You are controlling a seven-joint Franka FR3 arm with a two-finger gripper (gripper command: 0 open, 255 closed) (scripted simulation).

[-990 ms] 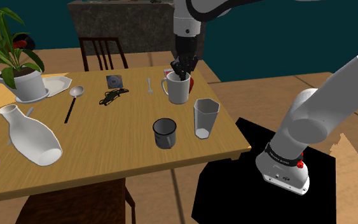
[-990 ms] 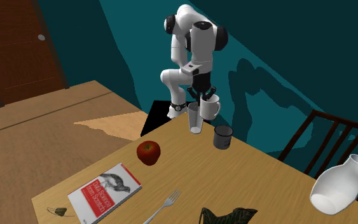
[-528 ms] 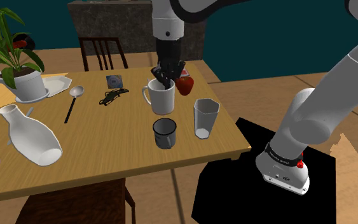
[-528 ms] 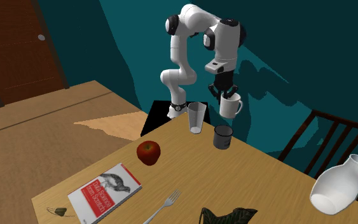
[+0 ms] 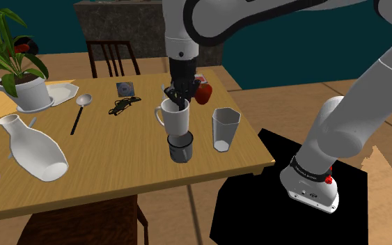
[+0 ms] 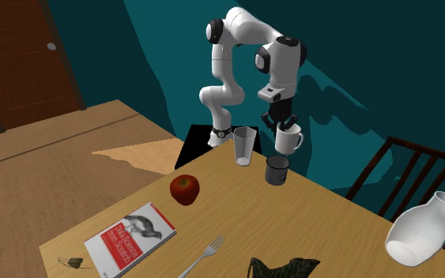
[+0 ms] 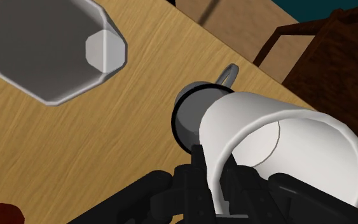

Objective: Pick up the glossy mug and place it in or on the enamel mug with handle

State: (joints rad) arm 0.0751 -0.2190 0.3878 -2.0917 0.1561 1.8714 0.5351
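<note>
Under my pincer [image 5: 178,96] hangs the shiny white mug [image 5: 175,120]. I am clamped on its rim, one finger inside and one outside, so it hangs upright with its mouth up. I hold it this way because it has to go down into the dark grey mug [image 5: 180,149]. That one sits straight below my pincer on the worktop [image 5: 118,149], and its handle pokes out to one side. The white mug's bottom is just over the dark mug's rim, and I cannot tell if they touch yet. I think I need to go down a little and then let go. A clear glass [image 5: 225,129] stands near my pincer, just beside the dark mug, so I should not swing sideways. A red apple [image 6: 185,189] lies well away from my pincer. The worktop is light wood. Past it are a dark chair [image 5: 111,59], a brown wood floor [image 6: 47,182] and blue-green walls [image 6: 133,47].
</note>
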